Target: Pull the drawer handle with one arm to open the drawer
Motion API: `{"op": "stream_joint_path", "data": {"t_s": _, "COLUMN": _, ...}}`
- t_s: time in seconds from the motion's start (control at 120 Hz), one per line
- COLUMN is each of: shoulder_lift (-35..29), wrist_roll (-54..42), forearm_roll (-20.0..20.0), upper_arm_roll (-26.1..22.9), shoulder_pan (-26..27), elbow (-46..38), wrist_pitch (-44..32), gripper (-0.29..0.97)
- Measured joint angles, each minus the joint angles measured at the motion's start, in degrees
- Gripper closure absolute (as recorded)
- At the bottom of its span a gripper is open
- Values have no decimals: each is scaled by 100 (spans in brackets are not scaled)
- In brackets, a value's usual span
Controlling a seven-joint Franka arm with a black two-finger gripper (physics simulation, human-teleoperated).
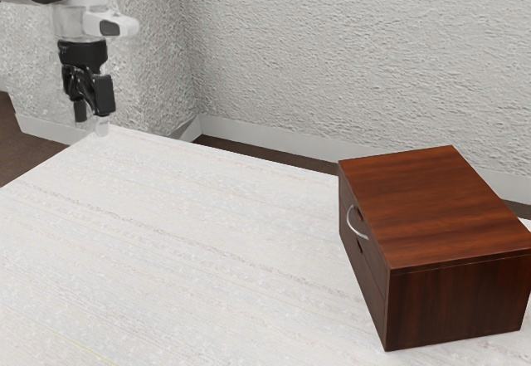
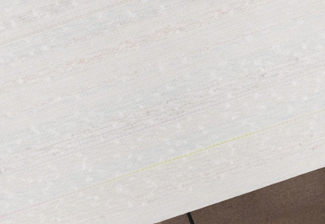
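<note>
One brown wooden box (image 1: 431,241) sits on the white table (image 1: 166,241), at the exterior view's right. Its one drawer handle (image 1: 355,222), a thin silver bar, lies level on the box's front and points to that view's left. One black gripper (image 1: 91,119) hangs high, far from the handle. I cannot tell if it is open or closed.
</note>
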State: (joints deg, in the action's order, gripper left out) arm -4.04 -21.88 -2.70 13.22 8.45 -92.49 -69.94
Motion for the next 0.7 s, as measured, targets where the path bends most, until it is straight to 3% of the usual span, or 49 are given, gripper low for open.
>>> {"op": "stream_joint_path", "data": {"t_s": 0.142, "shoulder_lift": -5, "wrist_roll": -703, "forearm_roll": 9, "upper_arm_roll": 13, "shoulder_pan": 146, "elbow": -31, "wrist_pitch": -1047, "gripper": 0}}
{"op": "stream_joint_path", "data": {"t_s": 0.317, "shoulder_lift": -125, "wrist_roll": -1423, "forearm_roll": 1, "upper_arm_roll": -32, "shoulder_pan": 110, "elbow": -273, "wrist_pitch": -1650, "gripper": 0}}
{"op": "stream_joint_path", "data": {"t_s": 0.55, "shoulder_lift": -503, "wrist_roll": -3247, "forearm_roll": 28, "upper_arm_roll": -283, "shoulder_pan": 75, "elbow": -1766, "wrist_pitch": -2796, "gripper": 0}}
{"op": "stream_joint_path", "data": {"t_s": 0.617, "shoulder_lift": -540, "wrist_roll": -3916, "forearm_roll": 180, "upper_arm_roll": -339, "shoulder_pan": 75, "elbow": -2057, "wrist_pitch": -3281, "gripper": 0}}
{"op": "stream_joint_path", "data": {"t_s": 0.7, "shoulder_lift": -489, "wrist_roll": -4845, "forearm_roll": 652, "upper_arm_roll": -359, "shoulder_pan": 71, "elbow": -2291, "wrist_pitch": -3920, "gripper": 0}}
